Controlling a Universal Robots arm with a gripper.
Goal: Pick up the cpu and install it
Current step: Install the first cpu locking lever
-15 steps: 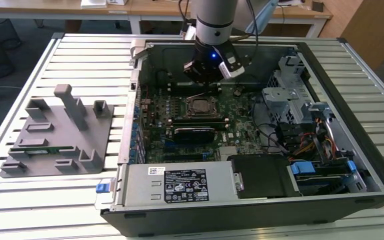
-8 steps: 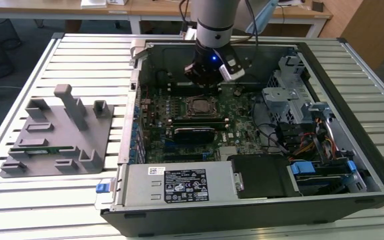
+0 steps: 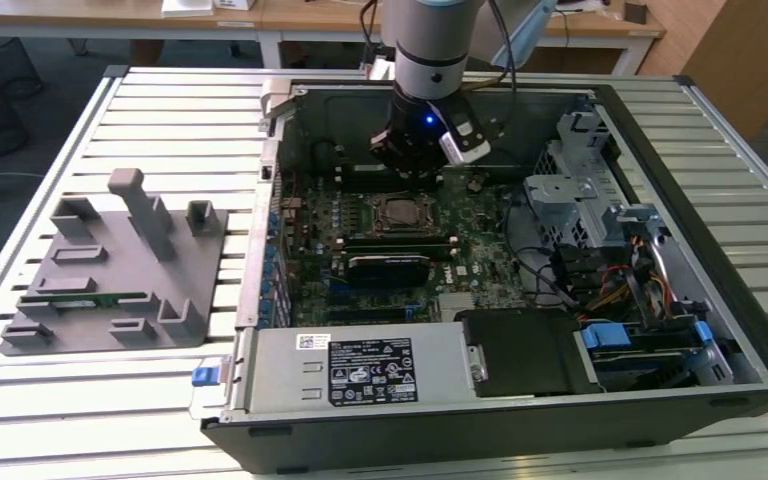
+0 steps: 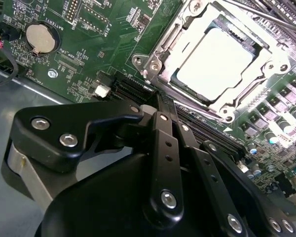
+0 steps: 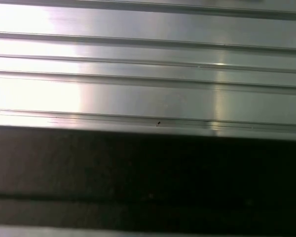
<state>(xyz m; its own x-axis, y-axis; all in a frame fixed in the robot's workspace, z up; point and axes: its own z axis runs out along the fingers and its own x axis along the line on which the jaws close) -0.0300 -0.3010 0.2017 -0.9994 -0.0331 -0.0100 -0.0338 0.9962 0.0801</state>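
At the left of the exterior view we see a grey holder tray (image 3: 111,270) lying on the slatted metal table (image 3: 157,100), with a thin green memory stick (image 3: 87,298) resting in one of its slots; to the right of it stands the open computer case (image 3: 704,330), its green motherboard (image 3: 471,260) exposed; near the middle of that board sits the socket frame (image 3: 402,213), and the cpu (image 3: 399,213) lies inside it; directly above the socket in the frame, the arm (image 3: 431,45) reaches down into the case, and the gripper (image 3: 411,172) hangs just beyond the socket, apart from it; in the second wrist view a round coin battery (image 4: 40,38) shows at upper left on the board, the black gripper linkage fills the lower half, and at upper right the cpu (image 4: 214,61) rests seated within the metal socket frame (image 4: 158,52), its pale top bare; the fingers look drawn close together with nothing between them.
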